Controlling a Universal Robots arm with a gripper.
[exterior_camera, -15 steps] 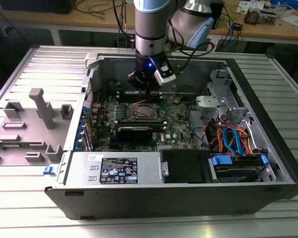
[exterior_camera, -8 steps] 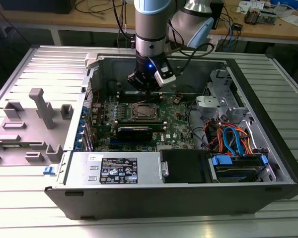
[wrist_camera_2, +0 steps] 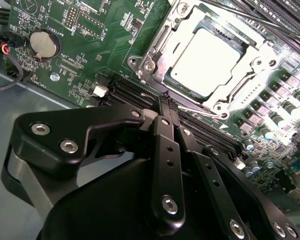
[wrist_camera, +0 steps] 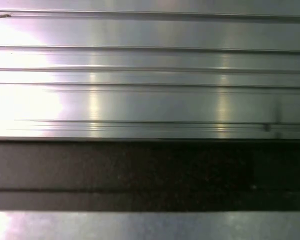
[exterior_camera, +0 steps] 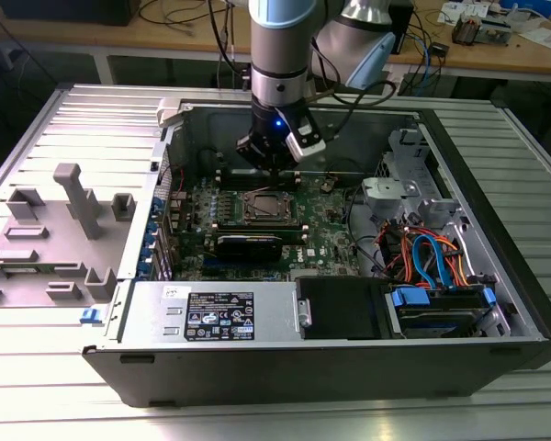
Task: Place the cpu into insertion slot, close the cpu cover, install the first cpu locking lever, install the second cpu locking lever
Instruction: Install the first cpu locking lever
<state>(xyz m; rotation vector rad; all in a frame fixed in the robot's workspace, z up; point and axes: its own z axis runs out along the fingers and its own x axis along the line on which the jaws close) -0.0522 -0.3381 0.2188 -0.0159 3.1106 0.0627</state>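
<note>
In the exterior view we saw one open computer case [exterior_camera: 349,349] lying on a ribbed metal surface [exterior_camera: 83,119], the tool [exterior_camera: 271,163] hovering just above the insertion slot [exterior_camera: 264,208]. In the second wrist view the tool's fingers [wrist_camera_2: 167,117] stood narrow and empty, beside one cpu [wrist_camera_2: 210,60] seated under the cpu cover [wrist_camera_2: 155,47]. The first wrist view gave us ribbed metal [wrist_camera: 150,75].

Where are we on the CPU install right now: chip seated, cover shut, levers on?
The cpu already sits in the insertion slot, and the cpu cover lies down around it, so those two steps look done. The gripper, fingers together and holding nothing, hovers beside the socket. Whether either locking lever is latched cannot be told from these pictures.
</note>
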